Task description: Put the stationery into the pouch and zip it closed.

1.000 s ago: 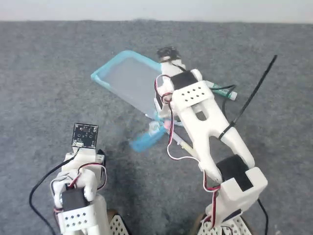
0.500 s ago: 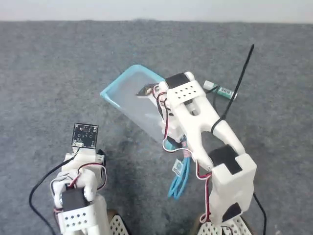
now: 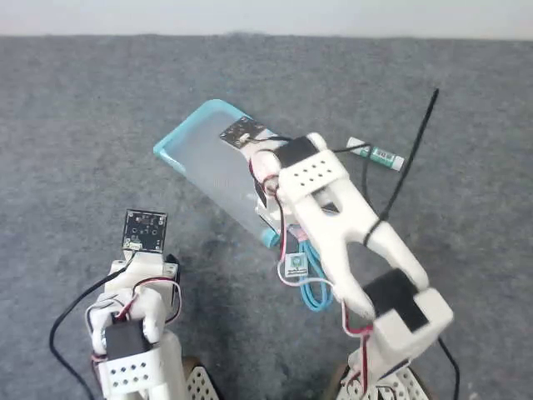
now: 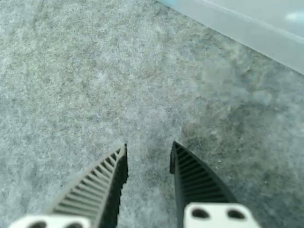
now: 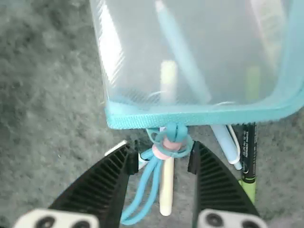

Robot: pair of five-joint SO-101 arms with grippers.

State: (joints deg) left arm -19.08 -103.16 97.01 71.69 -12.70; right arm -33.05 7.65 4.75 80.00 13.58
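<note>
A translucent pouch (image 3: 208,154) with teal edging lies at the table's middle. My right gripper (image 3: 265,198) is at its near end. In the right wrist view that gripper (image 5: 160,146) is open, its jaws straddling the teal zipper cord (image 5: 167,142) and its pink bead, below the pouch (image 5: 190,57). A white pen (image 5: 166,190), a light blue pen (image 5: 224,140) and a green pen (image 5: 247,161) stick out past the pouch's edge; whether they lie inside or under it I cannot tell. My left gripper (image 4: 148,149) is open over bare carpet. The left arm (image 3: 137,292) is at the near left.
The cord's loop (image 3: 314,290) and its small tag (image 3: 293,267) trail on the carpet beside the right arm. A white and green marker (image 3: 375,154) lies to the right of the pouch. Grey carpet (image 3: 83,125) covers the table.
The right arm swung right and toward the base, then back left, dragging the pouch along. The cord loop is still on the arm's left, near its gripper. The left arm stayed still.
</note>
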